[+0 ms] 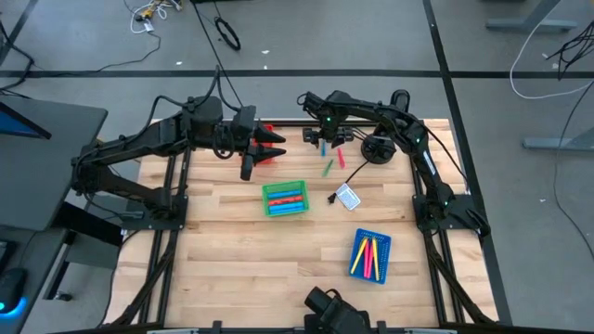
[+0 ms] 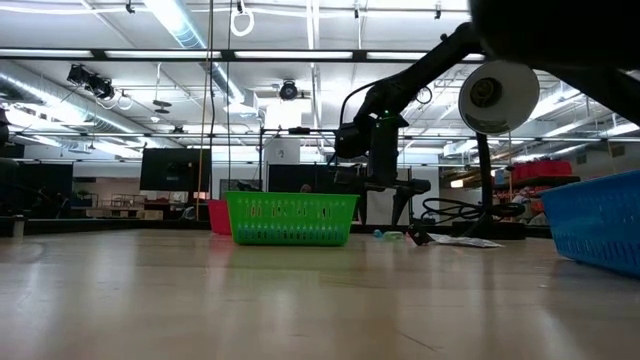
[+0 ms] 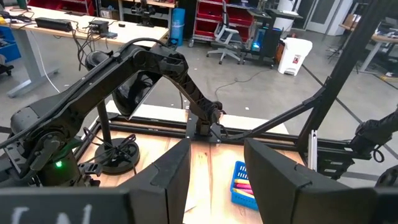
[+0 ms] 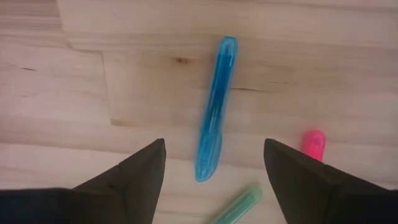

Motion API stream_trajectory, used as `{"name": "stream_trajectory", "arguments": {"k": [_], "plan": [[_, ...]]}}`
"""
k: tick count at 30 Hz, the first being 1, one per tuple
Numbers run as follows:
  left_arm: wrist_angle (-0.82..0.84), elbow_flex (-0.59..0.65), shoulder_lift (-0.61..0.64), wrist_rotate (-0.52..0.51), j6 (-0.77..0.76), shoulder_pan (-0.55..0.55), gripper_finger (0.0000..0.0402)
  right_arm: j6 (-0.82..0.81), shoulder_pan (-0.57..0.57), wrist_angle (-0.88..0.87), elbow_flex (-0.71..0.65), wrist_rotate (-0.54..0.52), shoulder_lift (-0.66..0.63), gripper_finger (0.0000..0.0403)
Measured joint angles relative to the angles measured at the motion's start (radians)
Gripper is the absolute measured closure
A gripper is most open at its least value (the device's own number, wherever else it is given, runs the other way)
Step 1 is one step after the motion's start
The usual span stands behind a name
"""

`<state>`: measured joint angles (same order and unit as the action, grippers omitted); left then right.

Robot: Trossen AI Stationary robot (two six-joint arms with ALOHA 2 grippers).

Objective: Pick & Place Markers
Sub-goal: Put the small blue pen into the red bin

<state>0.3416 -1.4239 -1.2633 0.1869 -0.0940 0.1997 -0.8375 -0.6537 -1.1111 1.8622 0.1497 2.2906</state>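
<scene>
Blue marker [image 4: 214, 109] lies flat on the tabletop [image 1: 232, 241] at about one o'clock from the green tray [image 1: 284, 198], loose, waiting for sorting. Right tool [image 4: 214, 163] hangs right over it, fingers spread wide and empty, straddling it for a likely grab. Farther off, left tool [image 1: 269, 148] waits above the red tray [image 1: 268, 129], fingers apart, holding nothing.

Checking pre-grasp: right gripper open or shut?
Open. The right gripper has its fingers spread either side of the blue marker, not touching it.

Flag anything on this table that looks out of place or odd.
A few markers lie loose on the wood instead of in trays: a blue marker between the right gripper's open fingers, a pink one and a green one beside it. Nothing looks spilled or damaged.
</scene>
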Motion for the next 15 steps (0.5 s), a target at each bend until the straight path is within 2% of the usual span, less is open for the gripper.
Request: {"name": "stream_trajectory", "arguments": {"k": [15], "plan": [[0.006, 0.000, 0.000, 0.000, 0.000, 0.000, 0.0246, -0.015, -0.045, 0.036, 0.000, -0.024, 0.000, 0.0133]]}}
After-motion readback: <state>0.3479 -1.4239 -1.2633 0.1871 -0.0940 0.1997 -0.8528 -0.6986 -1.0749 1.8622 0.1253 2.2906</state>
